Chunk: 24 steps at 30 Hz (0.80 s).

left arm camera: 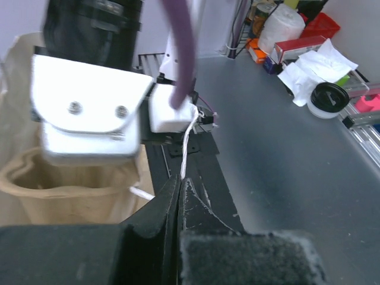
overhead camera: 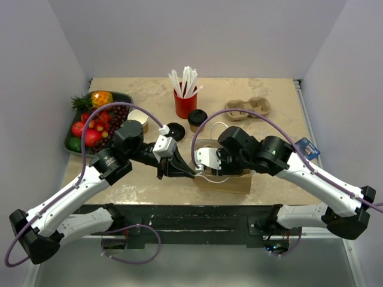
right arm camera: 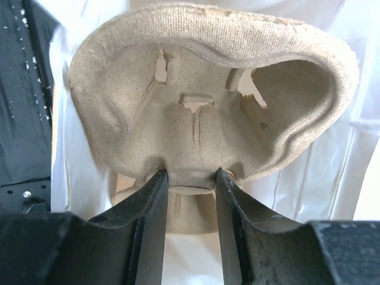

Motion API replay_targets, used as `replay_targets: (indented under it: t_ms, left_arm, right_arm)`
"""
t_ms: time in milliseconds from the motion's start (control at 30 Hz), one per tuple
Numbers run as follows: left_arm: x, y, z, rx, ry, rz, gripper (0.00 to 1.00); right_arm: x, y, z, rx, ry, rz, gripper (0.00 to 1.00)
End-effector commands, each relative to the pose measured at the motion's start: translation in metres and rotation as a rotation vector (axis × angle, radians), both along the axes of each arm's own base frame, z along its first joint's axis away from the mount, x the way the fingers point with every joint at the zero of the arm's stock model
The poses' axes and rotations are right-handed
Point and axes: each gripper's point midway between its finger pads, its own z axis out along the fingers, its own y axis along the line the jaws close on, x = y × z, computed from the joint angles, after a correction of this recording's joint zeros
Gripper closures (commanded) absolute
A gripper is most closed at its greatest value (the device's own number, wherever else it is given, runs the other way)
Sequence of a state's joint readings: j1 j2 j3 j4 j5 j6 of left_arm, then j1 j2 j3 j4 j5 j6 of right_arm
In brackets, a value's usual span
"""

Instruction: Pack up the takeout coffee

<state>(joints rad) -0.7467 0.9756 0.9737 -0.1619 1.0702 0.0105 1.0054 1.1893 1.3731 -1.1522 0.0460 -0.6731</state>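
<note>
The takeout coffee (overhead camera: 197, 119), a short kraft cup with a black lid, stands mid-table behind both arms, apart from them. My left gripper (left arm camera: 179, 181) is shut on the thin white handle (left arm camera: 186, 142) of a brown paper bag (left arm camera: 71, 184); in the top view it (overhead camera: 192, 173) sits at the bag's left edge. My right gripper (right arm camera: 191, 178) is closed on the middle ridge of a moulded pulp cup carrier (right arm camera: 208, 107), held against the bag's pale inside. The bag (overhead camera: 230, 181) lies under the right wrist near the front edge.
A red cup of white straws (overhead camera: 185, 103) stands behind the coffee. A second pulp carrier (overhead camera: 248, 108) lies back right. A lidless tan cup (overhead camera: 139, 118) and a loose black lid (overhead camera: 175, 129) sit beside a fruit tray (overhead camera: 75, 134) on the left.
</note>
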Motion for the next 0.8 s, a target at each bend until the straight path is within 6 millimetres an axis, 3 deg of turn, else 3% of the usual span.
replay_targets:
  t_ms: [0, 133, 333, 533, 700, 733, 767]
  left_arm:
    - [-0.024, 0.007, 0.007, -0.045, -0.015, -0.08, 1.0]
    - [-0.033, 0.008, 0.015, -0.064, -0.044, -0.102, 1.0]
    - [-0.031, 0.002, 0.05, -0.126, -0.115, -0.081, 1.0]
    - [-0.03, -0.006, 0.05, -0.134, -0.148, -0.081, 1.0]
    - [-0.029, -0.006, 0.044, -0.124, -0.17, -0.071, 1.0]
    - [-0.028, -0.007, 0.043, -0.122, -0.179, -0.072, 0.98]
    - [-0.028, -0.006, 0.042, -0.111, -0.173, -0.072, 0.87]
  right_arm:
    - [0.01, -0.004, 0.012, 0.048, -0.032, -0.073, 1.0]
    - [0.016, -0.01, 0.013, 0.042, -0.023, -0.108, 1.0]
    - [0.006, -0.028, 0.0, -0.092, 0.008, -0.019, 1.0]
    - [0.0, -0.043, -0.01, -0.197, 0.035, 0.033, 1.0]
    - [-0.002, -0.044, -0.012, -0.216, 0.068, 0.007, 1.0]
    - [-0.002, -0.042, -0.01, -0.204, 0.065, 0.007, 1.0]
    - [-0.001, -0.041, -0.009, -0.195, 0.062, -0.002, 1.0]
